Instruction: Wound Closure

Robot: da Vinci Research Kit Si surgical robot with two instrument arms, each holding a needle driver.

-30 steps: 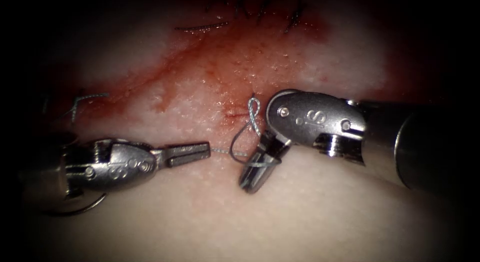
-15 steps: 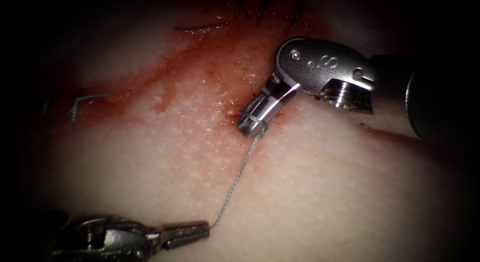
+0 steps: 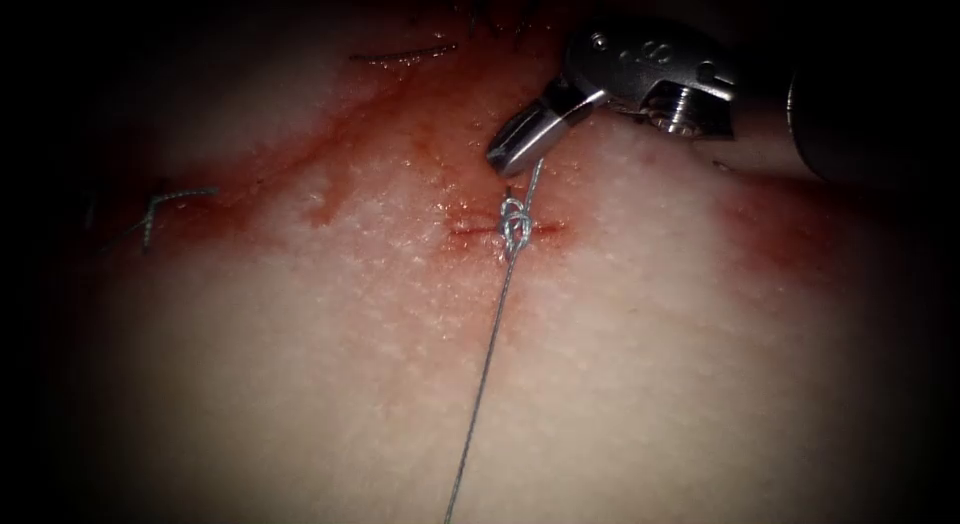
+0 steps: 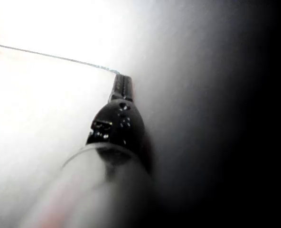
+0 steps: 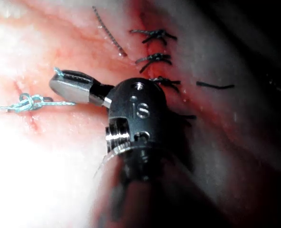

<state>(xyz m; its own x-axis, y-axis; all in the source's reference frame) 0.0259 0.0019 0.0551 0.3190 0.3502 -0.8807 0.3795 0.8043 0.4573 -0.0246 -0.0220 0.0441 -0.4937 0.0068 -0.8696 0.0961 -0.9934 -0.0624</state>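
While the knot [image 3: 516, 227] sits on the small cut [image 3: 500, 227] in the tissue [image 3: 300, 364], you have the thread [image 3: 485, 374] drawn out in two directions, and since one second ago the loose loop has closed down into this knot. Your right gripper [image 3: 510, 156] is closed on the short end of the thread, just above the knot and a little to the right of it. Your left gripper [image 4: 123, 81] has moved far down and away from the cut; in the left wrist view it is closed on the long strand, which runs straight from it toward the tissue.

I see no needle in these pictures, so I cannot tell you where it is.

To tighten well, I think you should keep both pulls opposite and in one line through the knot, so it lies flat on the cut and does not slip to one side. Pull evenly and gently; the red fluid [image 3: 420, 134] and the soft edges suggest the tissue can tear if the strand lifts it. Watch that the short end does not slide out of the right gripper. The finished stitches [image 5: 152, 58] lie well apart, further along the wound.
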